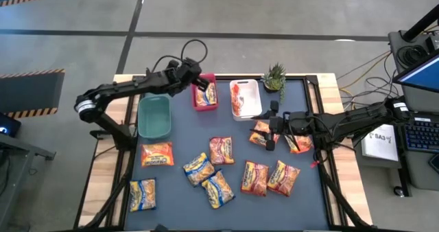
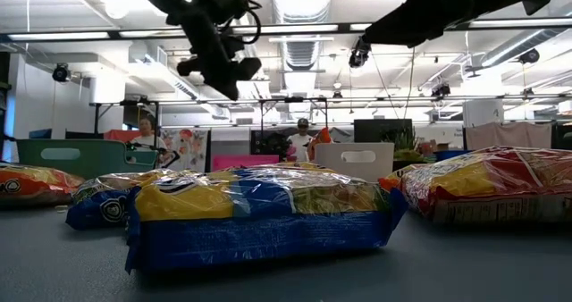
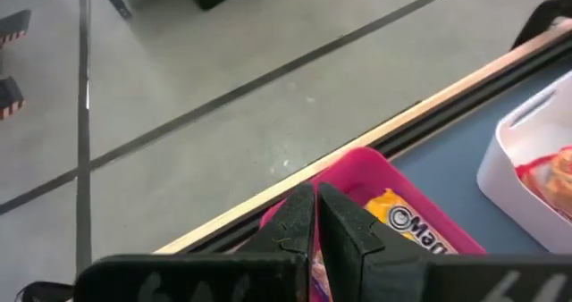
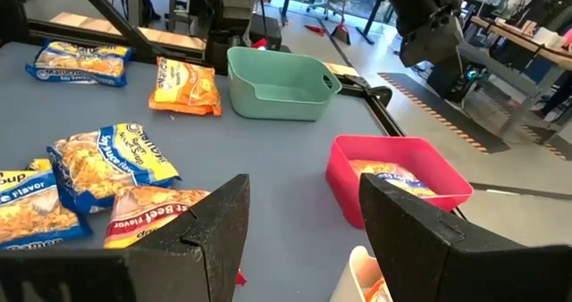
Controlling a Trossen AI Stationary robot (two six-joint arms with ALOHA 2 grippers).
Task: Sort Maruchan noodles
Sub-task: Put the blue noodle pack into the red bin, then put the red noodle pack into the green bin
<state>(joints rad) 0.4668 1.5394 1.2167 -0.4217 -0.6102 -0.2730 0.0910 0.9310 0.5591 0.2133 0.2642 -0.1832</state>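
The left hand [image 1: 194, 76], fingers pressed shut and empty, hangs over the pink bin [image 1: 204, 95], which holds one noodle packet [image 1: 206, 95]. To its right stands the white bin [image 1: 245, 98]. The right hand [image 1: 269, 130] is open above a packet; more noodle packets [image 1: 209, 171] lie scattered across the table [image 1: 178, 132] beside it.

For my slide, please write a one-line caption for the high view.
Left gripper shut above the pink bin, right gripper open over a noodle packet; more packets lie scattered on the table.
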